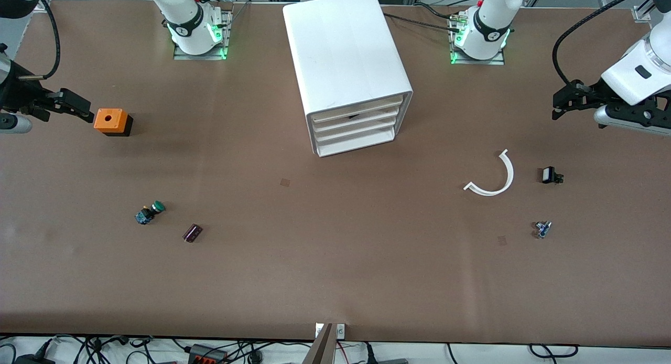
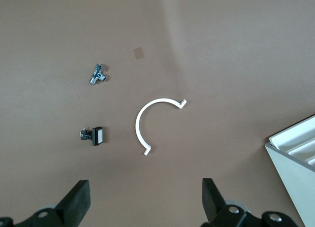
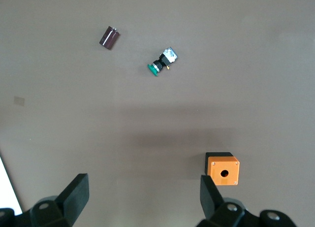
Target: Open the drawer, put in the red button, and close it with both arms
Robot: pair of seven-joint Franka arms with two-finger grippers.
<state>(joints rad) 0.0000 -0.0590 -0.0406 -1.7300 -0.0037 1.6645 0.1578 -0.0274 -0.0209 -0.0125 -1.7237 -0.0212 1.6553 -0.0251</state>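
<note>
1. While both arms are waiting, the left gripper (image 1: 562, 106) is hanging wide open and empty over the table near the white arc (image 1: 497, 178).
2. The right gripper (image 1: 78, 109), equally wide and empty, is hovering just beside the orange box (image 1: 111, 121).
3. The drawer (image 1: 361, 106) is sitting pushed in at the top of the cabinet (image 1: 346, 49), mid-table, well apart from both grippers.

Drawer (image 1: 358, 110) shut; left gripper (image 1: 559, 106), right gripper (image 1: 84, 111) open, aloft.

The cabinet (image 2: 295, 163) is cut off by the left wrist view's edge. A dark thing inside the drawer (image 1: 356, 114) is mostly hidden. The small metal part (image 1: 542, 228) is too small to identify.
</note>
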